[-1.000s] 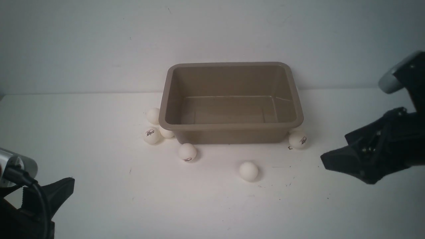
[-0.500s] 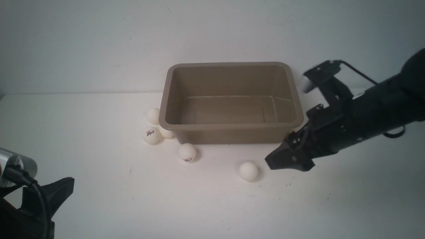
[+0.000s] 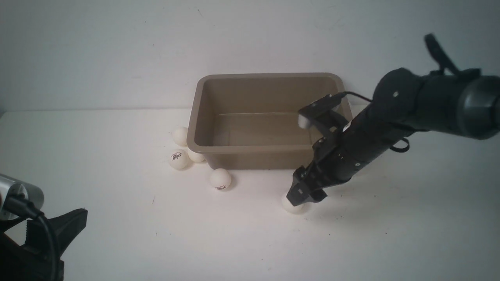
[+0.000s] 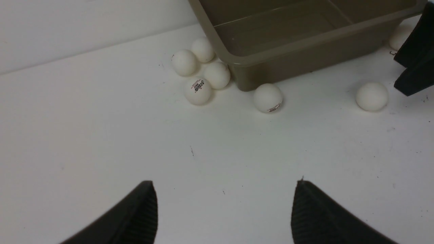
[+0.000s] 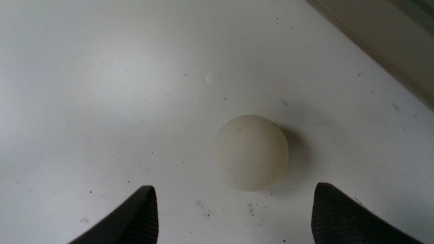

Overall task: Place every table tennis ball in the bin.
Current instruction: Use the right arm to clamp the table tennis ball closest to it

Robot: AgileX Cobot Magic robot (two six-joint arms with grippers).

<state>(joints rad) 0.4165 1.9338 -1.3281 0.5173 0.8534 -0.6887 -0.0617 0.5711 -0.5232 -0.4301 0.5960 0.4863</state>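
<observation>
The bin [image 3: 254,148] sat just above the middle of the front view on the white table [image 3: 117,234]. Its floor was bare, with no ball inside it. All the table tennis balls [image 3: 178,159] in sight lay outside on the table. Most were clustered at the bin's lower-left corner, one of them [image 3: 196,156] tucked under the rim against the wall. Another [image 3: 220,179] lay just below the front wall. The left wrist view showed one more ball [image 4: 396,37] by the bin's opposite end.

A lone ball [image 3: 290,207] lay below the bin, right of centre, partly covered by the tips of the right gripper [image 3: 302,196]. That pincer stood spread wide and held nothing. In the right wrist view the lone ball [image 5: 252,152] rested on the table between and slightly beyond the two fingertips [image 5: 144,206], touching neither.

The left gripper [image 4: 224,184] sat in the lower-left corner of the front view, well apart from every ball. Its fingers were parted and empty.
</observation>
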